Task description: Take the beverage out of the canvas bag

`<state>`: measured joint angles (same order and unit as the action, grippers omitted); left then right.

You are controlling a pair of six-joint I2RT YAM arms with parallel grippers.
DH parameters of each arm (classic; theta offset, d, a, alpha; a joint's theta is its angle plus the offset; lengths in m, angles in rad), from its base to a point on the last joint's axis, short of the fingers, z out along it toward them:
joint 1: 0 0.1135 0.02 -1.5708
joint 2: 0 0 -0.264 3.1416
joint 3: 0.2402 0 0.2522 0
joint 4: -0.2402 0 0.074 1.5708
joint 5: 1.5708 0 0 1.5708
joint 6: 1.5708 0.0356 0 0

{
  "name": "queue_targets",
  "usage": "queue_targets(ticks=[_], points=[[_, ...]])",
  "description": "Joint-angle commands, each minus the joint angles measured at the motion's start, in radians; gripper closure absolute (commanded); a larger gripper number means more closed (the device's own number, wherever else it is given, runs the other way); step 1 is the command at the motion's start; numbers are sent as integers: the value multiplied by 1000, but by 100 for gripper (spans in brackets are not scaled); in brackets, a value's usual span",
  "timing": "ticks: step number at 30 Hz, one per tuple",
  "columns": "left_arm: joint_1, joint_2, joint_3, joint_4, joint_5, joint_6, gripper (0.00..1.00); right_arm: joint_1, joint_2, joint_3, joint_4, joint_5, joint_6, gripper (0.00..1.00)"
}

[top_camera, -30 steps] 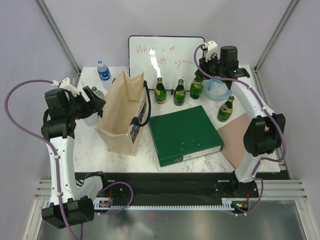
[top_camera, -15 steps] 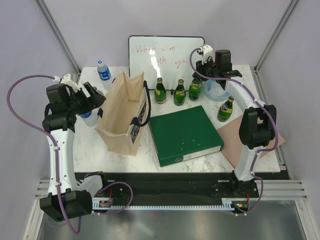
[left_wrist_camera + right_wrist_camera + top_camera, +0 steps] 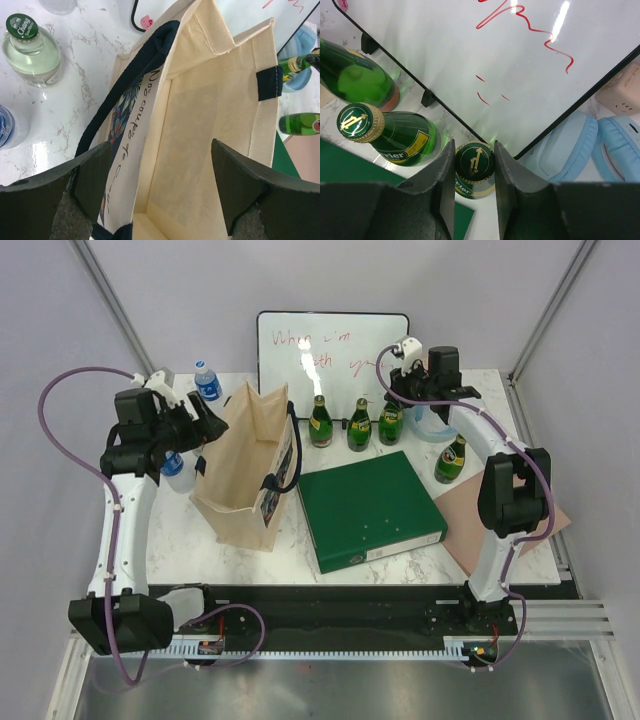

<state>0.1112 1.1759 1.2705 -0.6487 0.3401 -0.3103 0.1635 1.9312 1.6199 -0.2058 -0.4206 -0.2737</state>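
The canvas bag stands upright at the left centre, mouth open. In the left wrist view the canvas bag shows a bare beige inside and floor, with no bottle in sight. My left gripper is open at the bag's left rim; in the left wrist view the left gripper has its fingers spread across the mouth. My right gripper is shut on the cap of a green bottle standing in the back row. In the right wrist view the right gripper has its fingers pressed on both sides of that green bottle.
Two more green bottles stand beside it and a third is further right. A green binder, a whiteboard, blue headphones, a water bottle and a clear green-capped bottle are around.
My left gripper has moved back and right, up to the bag's open mouth. My right gripper has shifted down with the green bottle into the back row.
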Motion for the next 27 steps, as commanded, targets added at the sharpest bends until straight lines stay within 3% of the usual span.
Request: queue_targets(ticks=[1, 2, 3, 5, 7, 13, 16, 19, 20, 23, 27], points=[[-42, 33, 58, 49, -61, 74, 14, -2, -77, -11, 98, -32, -35, 62], [-66, 39, 64, 50, -72, 85, 13, -2, -84, -14, 94, -33, -35, 53], [-82, 53, 75, 53, -85, 99, 13, -2, -92, -21, 94, -33, -35, 33], [-99, 71, 84, 55, -127, 137, 13, -2, -123, -28, 91, -32, -32, 21], [-145, 102, 98, 58, -165, 169, 13, -5, -156, -37, 89, -24, -18, 2], [-231, 194, 147, 50, -344, 246, 19, -18, -247, -72, 63, -26, 16, 2], [-251, 247, 177, 37, -417, 281, 30, -18, -294, -98, 56, -27, 19, 2], [-263, 274, 207, 18, -417, 292, 75, -19, -330, -109, 43, -33, 31, 2], [-263, 266, 210, 21, -414, 289, 98, -21, -339, -109, 39, -41, 42, 2], [-269, 191, 185, 58, -401, 283, 98, -21, -368, -114, 28, -53, 60, 2], [-272, -11, 14, 231, -372, 293, 98, -22, -409, -130, 25, -70, 87, 2]])
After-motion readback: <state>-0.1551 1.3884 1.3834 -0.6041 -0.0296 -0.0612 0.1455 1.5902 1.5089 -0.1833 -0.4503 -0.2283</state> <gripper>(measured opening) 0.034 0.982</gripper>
